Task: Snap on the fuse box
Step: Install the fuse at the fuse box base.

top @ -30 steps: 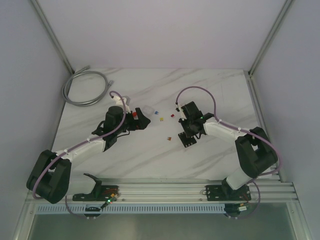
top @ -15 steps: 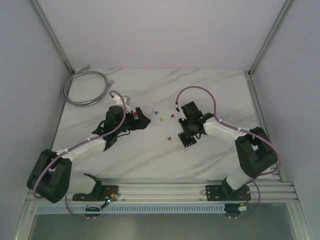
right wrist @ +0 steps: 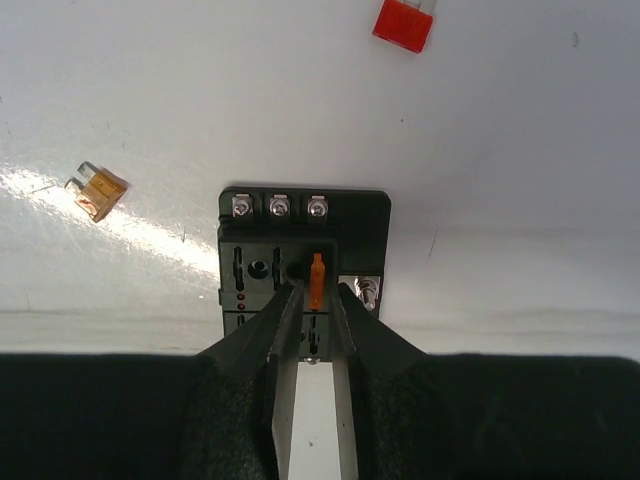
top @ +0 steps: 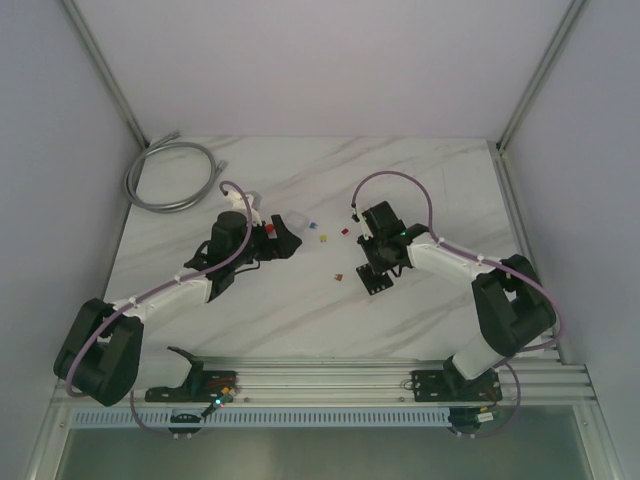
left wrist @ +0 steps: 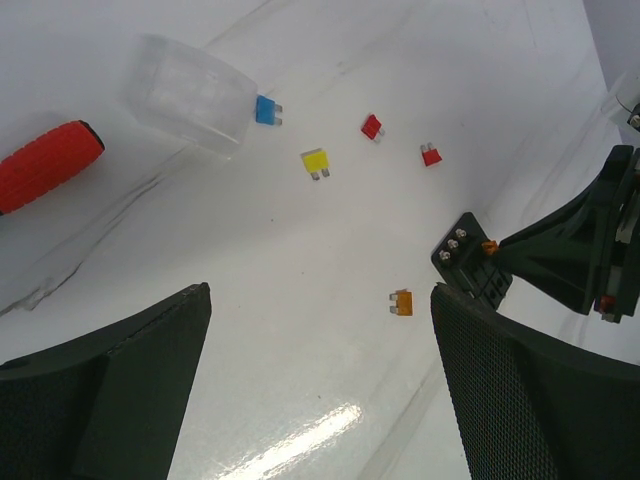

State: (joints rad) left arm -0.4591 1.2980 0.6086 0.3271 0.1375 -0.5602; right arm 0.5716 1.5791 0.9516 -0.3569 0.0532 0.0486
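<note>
The black fuse box [right wrist: 305, 225] lies flat on the white marble table [right wrist: 520, 180], also seen in the top view [top: 377, 280] and the left wrist view [left wrist: 470, 262]. An orange fuse [right wrist: 317, 278] stands upright in one of its slots. My right gripper [right wrist: 317, 292] hovers right over the box, its jaws narrowly apart on either side of that fuse, with a thin gap on each side. My left gripper [left wrist: 320, 330] stands wide open over bare table to the left, holding nothing [top: 283, 241].
A clear plastic cover [left wrist: 190, 95] and a red-handled tool [left wrist: 45, 165] lie near the left gripper. Loose fuses are scattered between the arms: blue [left wrist: 266, 110], yellow [left wrist: 316, 162], two red [left wrist: 371, 126], [left wrist: 431, 154], and amber [left wrist: 401, 302]. A grey cable coil [top: 172, 175] sits far left.
</note>
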